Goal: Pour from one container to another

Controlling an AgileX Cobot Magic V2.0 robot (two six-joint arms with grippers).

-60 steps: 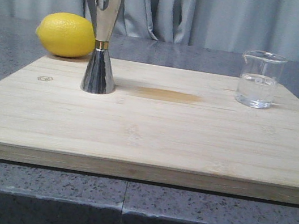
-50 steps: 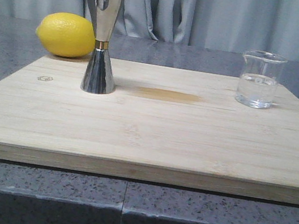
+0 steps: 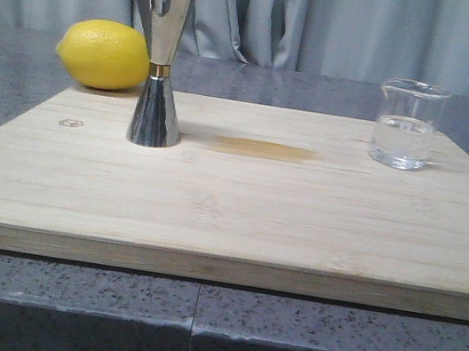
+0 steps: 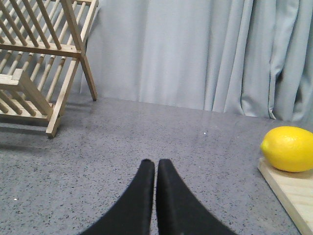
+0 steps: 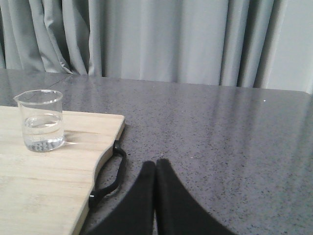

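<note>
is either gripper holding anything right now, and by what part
Nothing is held. The left gripper and right gripper are both shut on nothing, off the board. The beaker and jigger stand untouched on the cutting board.

Nothing has visibly changed since the earlier pictures: no object or arm shows any shift.

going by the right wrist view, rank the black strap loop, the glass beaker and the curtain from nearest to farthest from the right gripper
1. Black strap loop: hangs off the cutting board's edge, right beside the right gripper.
2. Glass beaker: farther along the board, standing upright near its corner, partly filled with clear liquid.
3. Curtain: at the back, beyond the grey counter.
</note>
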